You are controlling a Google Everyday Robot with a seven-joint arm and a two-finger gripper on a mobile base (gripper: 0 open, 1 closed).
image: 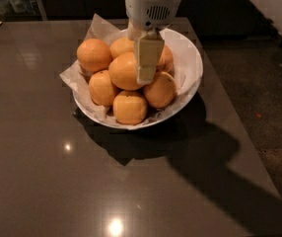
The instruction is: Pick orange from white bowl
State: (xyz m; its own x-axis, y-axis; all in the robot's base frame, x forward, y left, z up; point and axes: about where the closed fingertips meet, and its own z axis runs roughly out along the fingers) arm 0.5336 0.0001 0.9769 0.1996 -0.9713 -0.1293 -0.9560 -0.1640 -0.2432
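Note:
The white bowl (pixel 192 69), lined with crinkled whitish paper, sits at the far middle of a dark glossy table and holds a heap of oranges. The largest orange (pixel 122 72), smooth and slightly oval, lies on top at the centre of the heap. My gripper (pixel 146 74) hangs from its white housing (pixel 153 6) straight down over the heap. Its cream tip overlaps the right side of the largest orange and hides part of it.
Smaller oranges surround the big one: one at the upper left (pixel 93 55), one at the left (pixel 102 88), one at the right (pixel 159 90), and a squarish one with a stem dimple in front (pixel 129 107). The table's right edge (pixel 239 127) borders dark floor.

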